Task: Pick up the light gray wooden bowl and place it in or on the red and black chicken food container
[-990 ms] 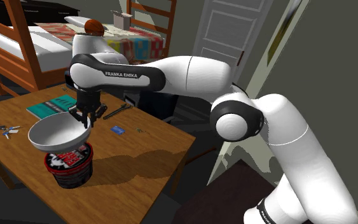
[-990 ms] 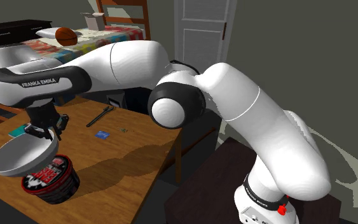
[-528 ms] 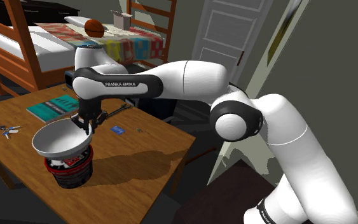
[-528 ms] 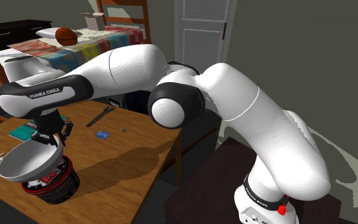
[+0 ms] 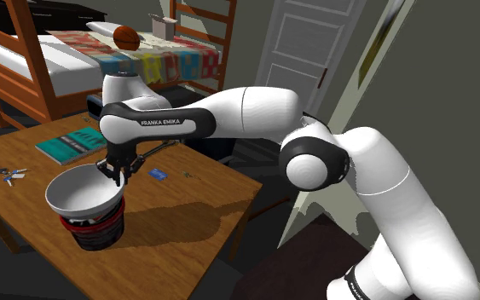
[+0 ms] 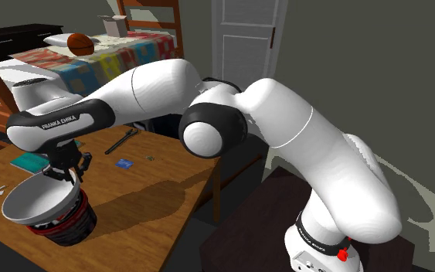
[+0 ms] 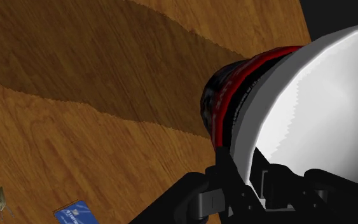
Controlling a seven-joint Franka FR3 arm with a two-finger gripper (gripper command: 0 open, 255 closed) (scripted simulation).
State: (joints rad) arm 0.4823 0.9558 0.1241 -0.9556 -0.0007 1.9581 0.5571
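Two fingers pinch the bowl at its rim, wrist view.

One bowl, one container, one book, one card, one ball

Bedroom, dim overall. Worktop is mid-brown wood grain w/ long dark shadows across it. Behind it, a wooden bunk bed w/ reddish-brown frame and white mattress. Patchwork quilt in mixed colours lies further back, w/ a ladder rising beside it. White panelled door is in the back wall. Walls are dull grey-green, w/ a pale light streak nr the door. Dark dresser stands beyond the bed. Floor is dark grey.
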